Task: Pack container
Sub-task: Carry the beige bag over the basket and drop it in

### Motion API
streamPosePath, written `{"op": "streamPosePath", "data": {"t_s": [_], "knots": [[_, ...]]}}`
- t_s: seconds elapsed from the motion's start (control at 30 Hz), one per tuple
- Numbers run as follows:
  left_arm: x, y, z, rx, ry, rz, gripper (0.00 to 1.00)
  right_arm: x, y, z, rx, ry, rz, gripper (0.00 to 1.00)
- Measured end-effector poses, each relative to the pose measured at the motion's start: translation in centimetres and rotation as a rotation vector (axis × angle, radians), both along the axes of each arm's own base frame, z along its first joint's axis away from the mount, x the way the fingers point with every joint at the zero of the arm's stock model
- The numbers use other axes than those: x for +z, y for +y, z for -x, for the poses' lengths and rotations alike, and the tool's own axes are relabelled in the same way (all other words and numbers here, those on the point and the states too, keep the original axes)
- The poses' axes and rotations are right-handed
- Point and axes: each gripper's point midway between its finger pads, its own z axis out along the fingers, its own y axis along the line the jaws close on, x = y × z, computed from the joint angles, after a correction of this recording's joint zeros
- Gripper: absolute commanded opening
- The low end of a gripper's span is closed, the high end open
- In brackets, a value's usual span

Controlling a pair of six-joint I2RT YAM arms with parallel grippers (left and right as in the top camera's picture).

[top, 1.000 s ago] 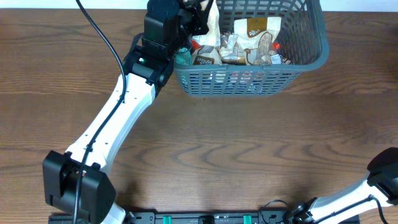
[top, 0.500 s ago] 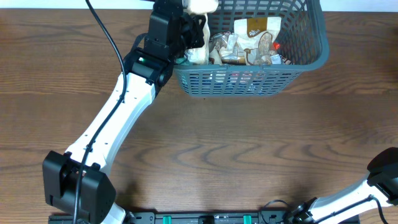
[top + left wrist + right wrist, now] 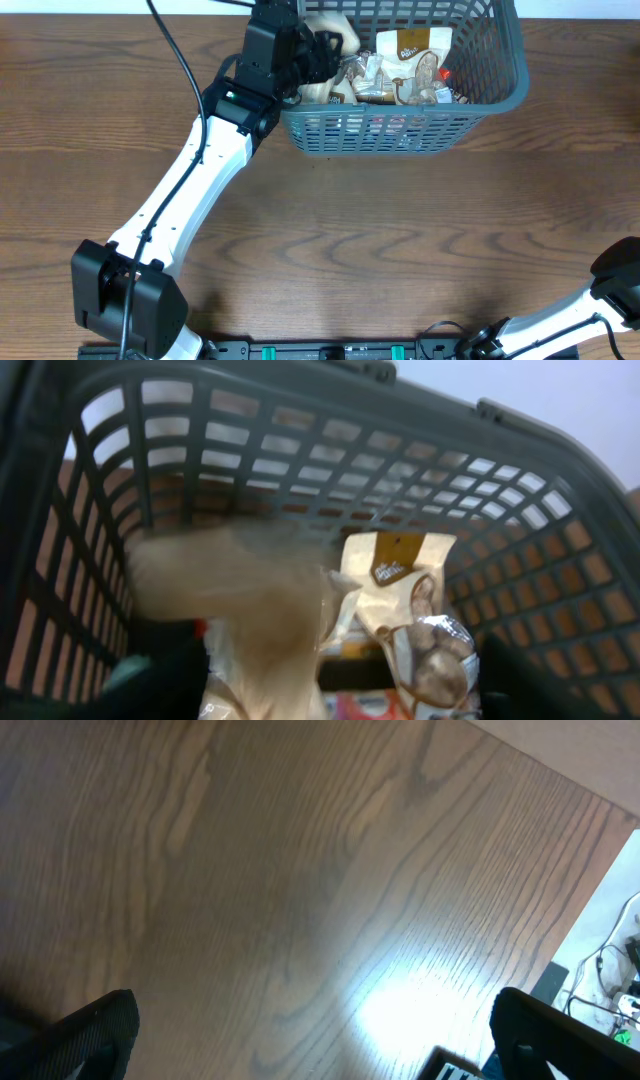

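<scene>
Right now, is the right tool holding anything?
No, the right tool stands open above the wooden table, with nothing between its fingers.

We find no text that we can read. The beige snack pouch (image 3: 410,48) in the container (image 3: 400,135) carries a brown label (image 3: 397,563) with pale print, but the letters are too small and blurred for us.

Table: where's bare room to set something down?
Free: bare table between the basket's front wall, left arm and right arm; also table left of the left arm. Crowded: inside the basket, piled with snack packets, left gripper over its left end.
</scene>
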Motion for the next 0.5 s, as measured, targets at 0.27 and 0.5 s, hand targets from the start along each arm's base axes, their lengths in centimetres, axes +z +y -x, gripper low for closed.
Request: {"op": "streamPosePath", "data": {"t_s": [0.27, 0.5], "knots": [[1.1, -0.1, -0.3, -0.008, -0.039, -0.002, 0.78, 0.0, 0.0, 0.0, 0.000, 0.000, 0.000, 0.99], [4.6, -0.2, -0.6, -0.021, -0.112, -0.007, 0.78, 0.0, 0.0, 0.0, 0.000, 0.000, 0.000, 0.99]]}}
